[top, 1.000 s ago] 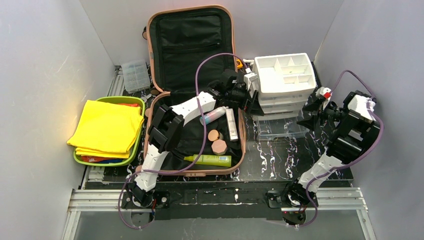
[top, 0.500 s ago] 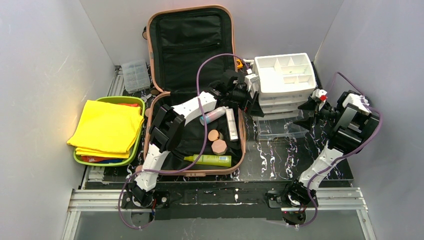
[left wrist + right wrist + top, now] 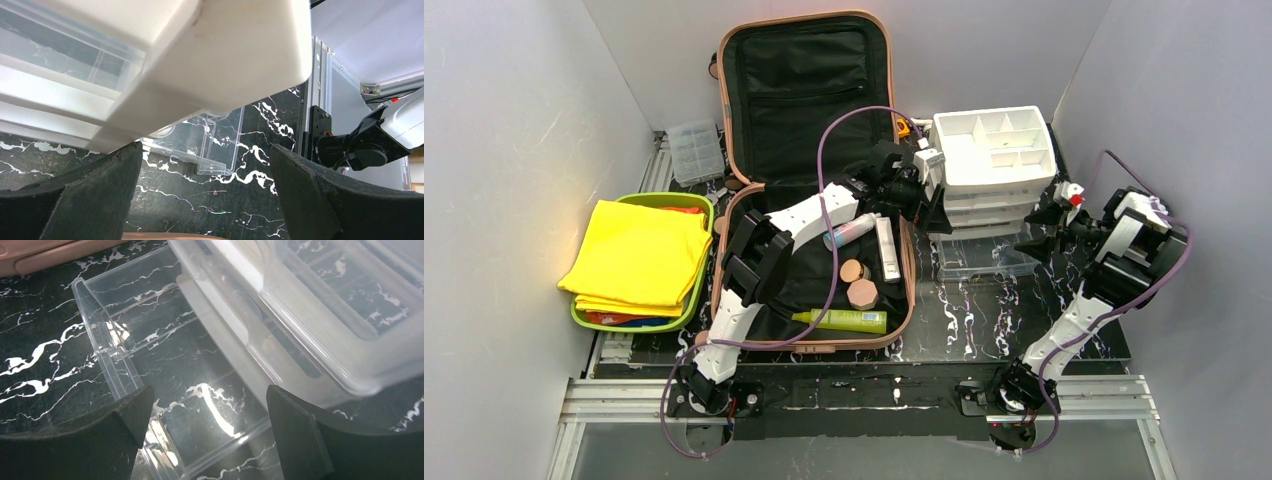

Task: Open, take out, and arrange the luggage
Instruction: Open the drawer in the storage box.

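Far left of the left pincer (image 3: 205, 157), green tray (image 3: 646, 199) holds yellow cloth (image 3: 639, 250), likely the clothes spot. Luggage (image 3: 804, 90) lies open on the worktop (image 3: 984, 310), left of and under that pincer, with bottle (image 3: 844, 320) and tube (image 3: 886, 250) not yet out. Left pincer gapes wide, empty, just beside white drawer organizer (image 3: 994, 145). Right pincer (image 3: 207, 400), also spread and empty, hovers over pulled-out clear drawer (image 3: 150, 340), which probably stands open to take toiletries.
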`<state>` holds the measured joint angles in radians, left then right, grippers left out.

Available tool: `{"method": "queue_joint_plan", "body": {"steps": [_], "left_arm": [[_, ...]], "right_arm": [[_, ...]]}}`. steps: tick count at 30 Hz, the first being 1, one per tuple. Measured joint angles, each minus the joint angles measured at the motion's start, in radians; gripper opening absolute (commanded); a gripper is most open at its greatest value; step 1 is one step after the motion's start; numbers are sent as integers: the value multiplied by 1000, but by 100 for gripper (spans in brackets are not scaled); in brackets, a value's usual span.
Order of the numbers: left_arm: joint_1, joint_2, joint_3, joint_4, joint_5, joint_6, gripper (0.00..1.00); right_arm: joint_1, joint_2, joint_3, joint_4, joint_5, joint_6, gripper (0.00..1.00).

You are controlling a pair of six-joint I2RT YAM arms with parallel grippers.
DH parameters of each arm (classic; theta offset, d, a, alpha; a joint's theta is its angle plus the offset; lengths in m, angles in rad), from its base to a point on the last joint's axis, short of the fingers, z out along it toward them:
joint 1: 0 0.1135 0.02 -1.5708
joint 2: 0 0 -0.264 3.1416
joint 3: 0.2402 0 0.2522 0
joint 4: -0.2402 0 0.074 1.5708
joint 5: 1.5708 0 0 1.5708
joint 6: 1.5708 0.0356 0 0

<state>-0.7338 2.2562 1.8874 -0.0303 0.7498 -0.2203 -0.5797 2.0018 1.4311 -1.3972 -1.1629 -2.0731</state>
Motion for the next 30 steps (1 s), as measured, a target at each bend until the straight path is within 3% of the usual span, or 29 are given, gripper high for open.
{"method": "queue_joint_plan", "body": {"steps": [3, 17, 26, 30], "left_arm": [[-3, 0, 3, -4, -14, -1, 98], [7, 5, 39, -25, -30, -28, 98], [65, 15, 72, -31, -59, -76, 98], [64, 16, 72, -30, -53, -95, 98]], "right_arm": [[-29, 0, 9, -3, -5, 0, 98], [-37, 104, 216, -91, -44, 0, 98], [24, 73, 130, 241, 4, 214, 98], [31, 62, 113, 241, 6, 175, 98]]}}
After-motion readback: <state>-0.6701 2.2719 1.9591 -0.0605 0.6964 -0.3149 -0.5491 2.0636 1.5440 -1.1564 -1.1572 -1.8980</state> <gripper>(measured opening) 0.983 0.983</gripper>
